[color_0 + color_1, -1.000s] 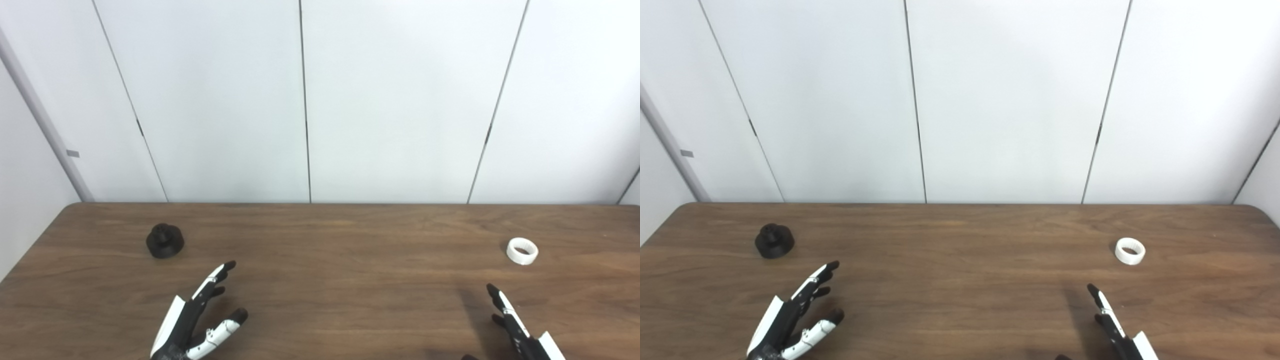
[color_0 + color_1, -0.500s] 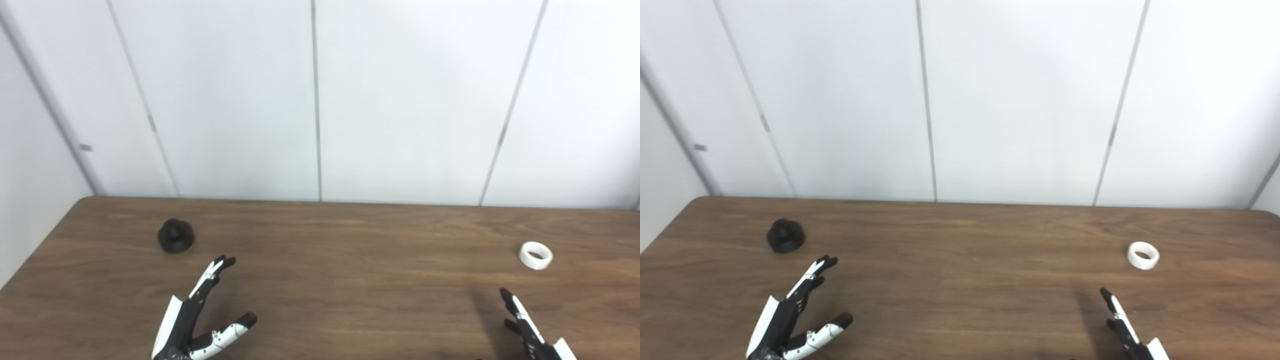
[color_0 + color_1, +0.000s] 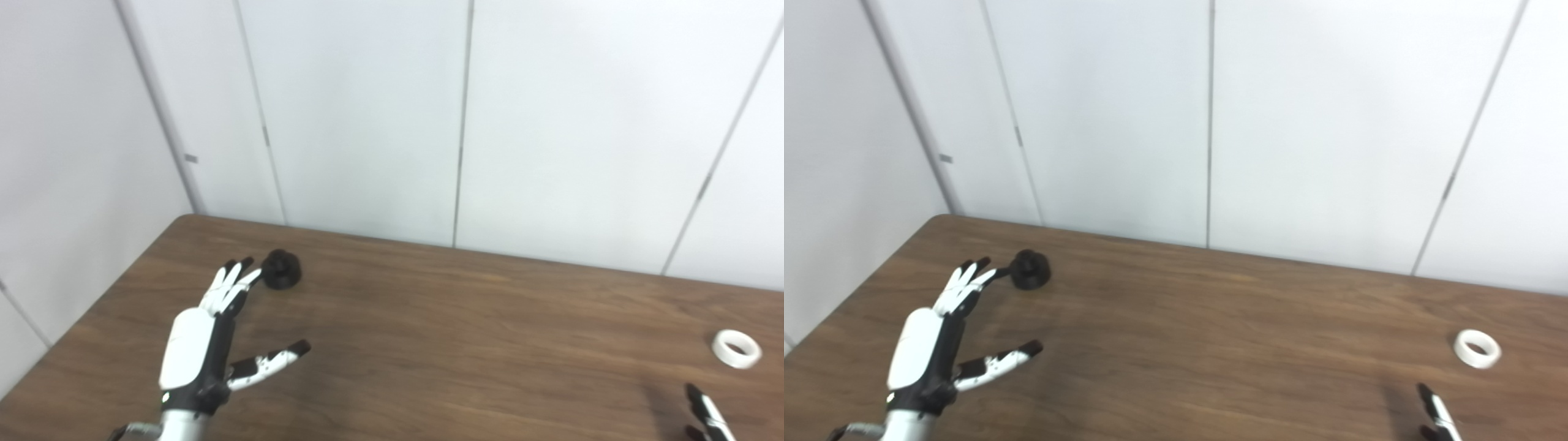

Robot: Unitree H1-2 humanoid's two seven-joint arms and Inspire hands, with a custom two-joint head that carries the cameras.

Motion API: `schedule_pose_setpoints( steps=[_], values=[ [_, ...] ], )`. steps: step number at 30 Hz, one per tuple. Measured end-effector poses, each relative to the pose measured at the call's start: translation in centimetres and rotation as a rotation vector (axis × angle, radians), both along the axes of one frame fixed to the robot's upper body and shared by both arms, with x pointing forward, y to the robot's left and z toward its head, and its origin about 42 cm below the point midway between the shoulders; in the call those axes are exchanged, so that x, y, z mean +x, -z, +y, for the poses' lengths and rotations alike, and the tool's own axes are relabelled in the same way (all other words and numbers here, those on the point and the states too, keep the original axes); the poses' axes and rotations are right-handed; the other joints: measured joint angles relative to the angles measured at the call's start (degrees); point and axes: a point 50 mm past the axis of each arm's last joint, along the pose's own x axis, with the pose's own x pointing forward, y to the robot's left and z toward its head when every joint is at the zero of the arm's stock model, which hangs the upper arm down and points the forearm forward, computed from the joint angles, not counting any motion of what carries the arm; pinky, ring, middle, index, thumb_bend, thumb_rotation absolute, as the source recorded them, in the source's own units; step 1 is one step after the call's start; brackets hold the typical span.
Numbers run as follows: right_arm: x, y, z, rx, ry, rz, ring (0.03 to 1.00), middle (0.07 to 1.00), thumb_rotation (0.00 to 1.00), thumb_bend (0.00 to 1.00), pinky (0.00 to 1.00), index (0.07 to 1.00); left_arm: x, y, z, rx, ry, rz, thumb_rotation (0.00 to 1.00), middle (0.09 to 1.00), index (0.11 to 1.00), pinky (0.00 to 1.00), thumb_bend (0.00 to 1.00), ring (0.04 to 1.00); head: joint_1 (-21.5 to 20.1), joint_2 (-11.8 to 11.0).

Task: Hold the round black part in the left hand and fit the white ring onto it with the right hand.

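The round black part sits on the brown table near its far left corner. My left hand is open, fingers stretched toward the part and thumb spread to the right; the fingertips reach just left of the part, and I cannot tell if they touch it. The white ring lies flat at the far right of the table. Only a fingertip of my right hand shows at the bottom right corner, a little nearer than the ring and apart from it.
White wall panels rise directly behind the table's far edge. The table's left edge runs diagonally close to my left hand.
The camera has swung left and tilted, shifting the whole scene. My left hand has risen and reached forward to the black part. My right hand has nearly dropped out of view.
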Motion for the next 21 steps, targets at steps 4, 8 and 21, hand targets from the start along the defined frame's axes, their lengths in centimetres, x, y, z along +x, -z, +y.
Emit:
schedule_pose_setpoints(
  steps=[4,8,21],
  values=[
    [0.2,0.2,-0.7,0.023,-0.015,0.001,1.000,1.000,0.55,0.46,1.00,1.000,1.3,-0.8,1.2,-0.015,-0.067,-0.005,0.50,0.997,0.891,1.00,0.89,1.000,2.19,-0.53],
    [0.4,0.3,-1.0,0.031,-0.020,-0.009,1.000,1.000,0.53,0.43,1.00,1.000,3.2,-1.2,3.3,-0.035,-0.117,0.022,0.49,1.000,0.906,1.00,0.93,1.000,3.42,-0.88],
    [0.9,0.2,-1.3,-0.060,0.003,-0.024,1.000,1.000,0.68,0.58,0.99,1.000,8.6,0.1,6.2,-0.168,-0.207,0.180,0.50,1.000,0.865,1.00,0.98,1.000,6.24,-1.93]
  ],
)
